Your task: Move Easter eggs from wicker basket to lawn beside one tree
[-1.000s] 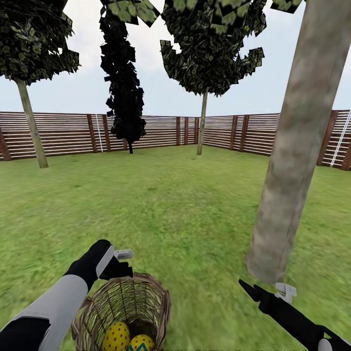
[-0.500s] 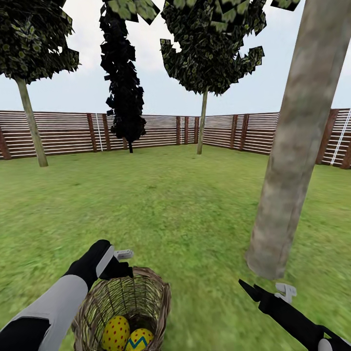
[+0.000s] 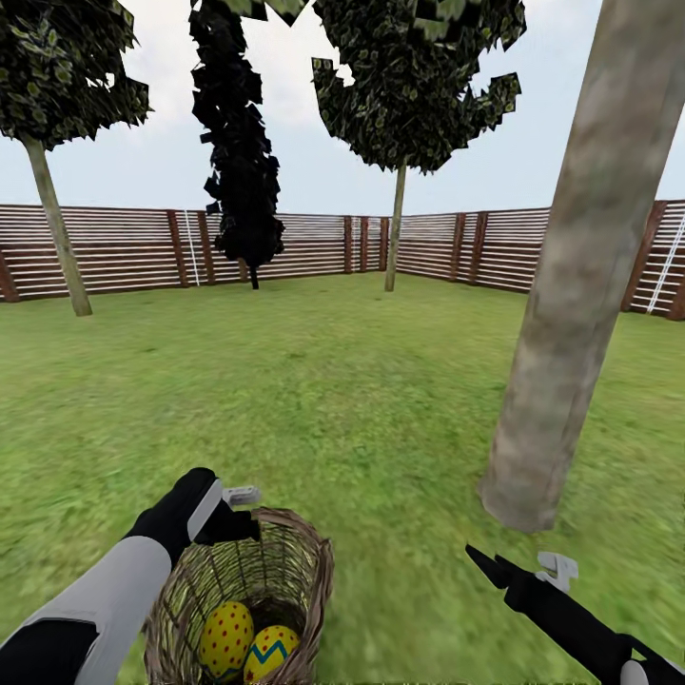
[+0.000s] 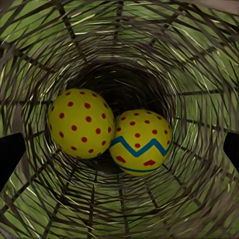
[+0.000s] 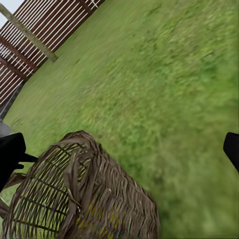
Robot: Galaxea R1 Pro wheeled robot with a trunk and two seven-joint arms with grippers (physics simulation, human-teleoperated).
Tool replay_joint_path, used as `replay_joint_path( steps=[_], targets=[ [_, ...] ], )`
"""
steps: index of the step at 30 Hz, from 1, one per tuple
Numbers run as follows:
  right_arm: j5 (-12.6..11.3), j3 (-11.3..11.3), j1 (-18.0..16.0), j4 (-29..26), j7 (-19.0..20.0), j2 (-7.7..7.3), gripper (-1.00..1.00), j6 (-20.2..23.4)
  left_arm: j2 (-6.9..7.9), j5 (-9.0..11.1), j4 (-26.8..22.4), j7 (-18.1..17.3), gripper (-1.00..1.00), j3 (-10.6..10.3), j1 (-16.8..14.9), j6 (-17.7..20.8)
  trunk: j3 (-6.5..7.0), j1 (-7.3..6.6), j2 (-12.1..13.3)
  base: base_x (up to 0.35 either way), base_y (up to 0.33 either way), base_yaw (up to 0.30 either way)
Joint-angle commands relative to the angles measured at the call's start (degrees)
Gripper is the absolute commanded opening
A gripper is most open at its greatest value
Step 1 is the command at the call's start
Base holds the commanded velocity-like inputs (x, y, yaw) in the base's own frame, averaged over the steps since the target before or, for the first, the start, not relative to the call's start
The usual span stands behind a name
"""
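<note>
While the wicker basket (image 3: 249,595) stands on the lawn (image 3: 314,400), two of the Easter eggs lie inside it, touching each other.

The left gripper (image 3: 238,514) hangs at the basket's far rim, jaws spread wide above the red-dotted egg (image 4: 81,123) and the blue-zigzag egg (image 4: 141,141). A third egg cannot be made out. The right gripper (image 3: 514,569) hovers over grass between the basket and the thick tree trunk (image 3: 571,285), its jaws also apart and empty. Beyond the basket runs the slat fence (image 3: 285,249).

The head view looks forward and down across the lawn (image 3: 314,400) toward the fence (image 3: 285,247). Both wrist views sit close to the wicker basket (image 3: 285,561), the left one peering straight inside it.
</note>
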Motion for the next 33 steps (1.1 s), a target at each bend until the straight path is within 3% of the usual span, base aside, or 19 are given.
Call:
replay_joint_path(
  steps=[1,6,11,14,16,18,24,33],
  targets=[
    [-0.2,-0.1,-0.1,0.0,0.1,0.05,1.0,0.4,0.09,0.5,-0.1,0.2,1.0,-0.4,0.0,0.0,-0.29,0.01,0.0,0.0,0.0,0.0],
    [-0.3,-0.1,0.0,-0.2,0.1,0.05,1.0,0.4,0.08,0.5,-0.1,0.2,1.0,-0.4,0.0,-0.3,-1.4,0.14,-0.1,0.0,0.0,0.0],
    [-3.0,-0.1,0.3,-1.1,0.9,0.01,1.0,0.4,0.08,0.5,-0.1,0.2,1.0,-0.4,0.0,-0.4,-2.5,0.27,-0.2,0.0,0.0,0.0],
    [-4.5,-0.2,0.5,-1.8,3.9,-0.06,1.0,0.4,0.08,0.5,-0.1,0.2,1.0,-0.4,0.0,-0.5,-3.17,0.34,-0.2,0.0,0.0,0.0],
    [-5.1,-1.4,0.6,-2.0,6.8,-0.13,1.0,0.5,0.08,0.5,-0.1,0.2,1.0,-0.4,0.0,-0.5,-3.61,0.4,-0.2,0.0,0.0,0.0],
    [-5.6,-4.3,0.6,-2.1,9.7,-0.18,1.0,1.9,0.08,0.6,-0.1,0.2,1.0,-0.4,0.0,-0.5,-4.06,0.45,-0.3,0.0,0.0,0.0],
    [-5.7,-6.3,0.6,-2.2,12.7,-0.21,1.0,4.2,0.08,0.6,-0.2,0.2,1.0,-0.4,0.0,-0.9,-5.38,0.6,-0.4,0.0,0.0,0.0],
    [-5.0,-6.7,0.5,-2.1,13.1,-0.21,1.0,4.7,0.08,0.6,-0.2,0.2,1.0,-0.4,0.0,-2.1,-7.38,0.83,-0.5,0.0,0.0,0.0]
  ],
)
